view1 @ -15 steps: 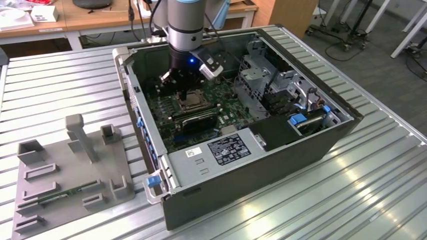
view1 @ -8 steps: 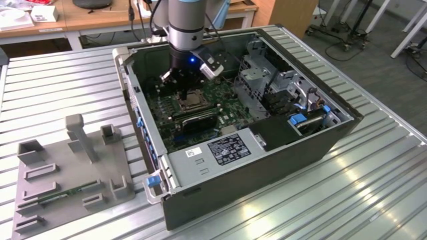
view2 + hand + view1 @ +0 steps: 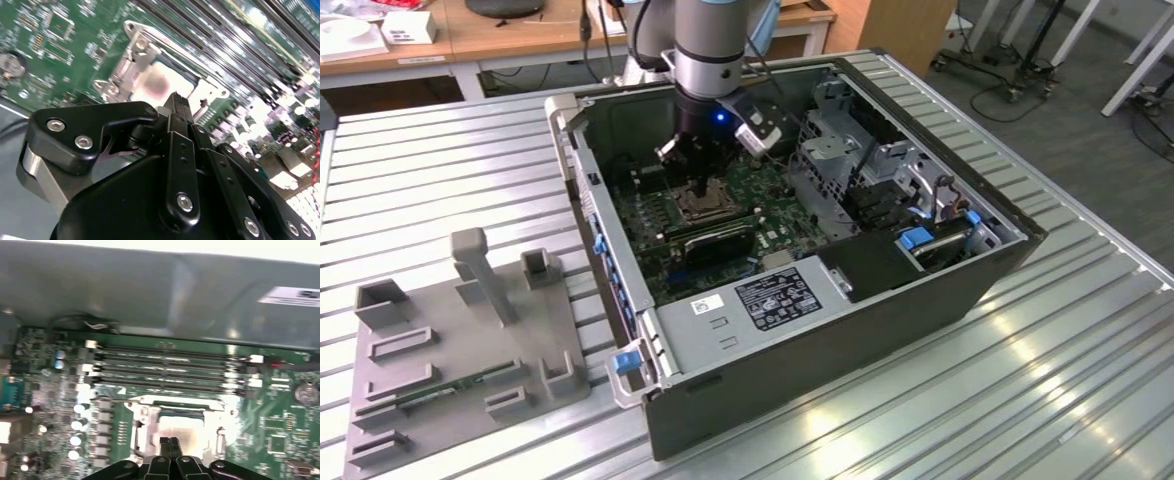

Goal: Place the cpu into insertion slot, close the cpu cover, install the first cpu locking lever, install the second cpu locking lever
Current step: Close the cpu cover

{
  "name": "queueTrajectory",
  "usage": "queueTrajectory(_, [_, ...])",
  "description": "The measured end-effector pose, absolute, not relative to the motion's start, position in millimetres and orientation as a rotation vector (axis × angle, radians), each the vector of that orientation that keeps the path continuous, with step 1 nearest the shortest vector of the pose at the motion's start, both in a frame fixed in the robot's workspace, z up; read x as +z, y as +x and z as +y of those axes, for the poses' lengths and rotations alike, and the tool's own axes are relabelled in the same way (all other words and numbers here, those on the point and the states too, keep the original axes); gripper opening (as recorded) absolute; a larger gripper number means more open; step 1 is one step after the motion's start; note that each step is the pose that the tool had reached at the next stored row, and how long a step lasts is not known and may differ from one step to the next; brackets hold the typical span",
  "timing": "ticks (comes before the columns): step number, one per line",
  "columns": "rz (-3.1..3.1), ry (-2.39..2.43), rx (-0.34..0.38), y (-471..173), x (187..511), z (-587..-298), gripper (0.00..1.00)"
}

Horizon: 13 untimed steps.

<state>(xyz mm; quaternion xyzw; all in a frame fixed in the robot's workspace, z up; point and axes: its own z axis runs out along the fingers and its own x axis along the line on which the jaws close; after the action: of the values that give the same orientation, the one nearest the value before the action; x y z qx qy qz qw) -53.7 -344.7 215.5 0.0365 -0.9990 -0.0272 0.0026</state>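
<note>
Ok, status: cpu [image 3: 181, 432] sits flat in the slot [image 3: 699, 208] on the green board [image 3: 55, 405], inside the open case [image 3: 947, 270] on the desk [image 3: 1014, 400]. Cover [image 3: 175, 401] looks to be down over it: silver frame all round, pale metal top showing thru the window in both wrist views. Claw [image 3: 169, 442] has its fingertips pressed together, nothing btwn them that I can see. Tip is right over the socket, at the cpu top's edge where it meets a frame rail. Touching vs just above: can't tell. In the exterior view the arm drops straight down into the case onto that spot. Memory slots [image 3: 170, 365] run parallel just beyond the cover, btwn it and the case wall, clear of the claw. Handling, my read: cpu is light, thin, rigid, w/ a slick top. The contact side and socket pins are prob fragile, so grip by opposite edges only, no side load, no drag. Cover is thin sheet metal, stiff but a bit springy, so any push should land on a frame rail, not thru the window onto the chip. Closed tip suits poking or pressing, not pinching.
</note>
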Motion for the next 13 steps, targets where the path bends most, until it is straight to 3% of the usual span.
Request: queueTrajectory(13, [-3.141,0.114,-0.084,-50.5,215.4,-344.7,0.11])
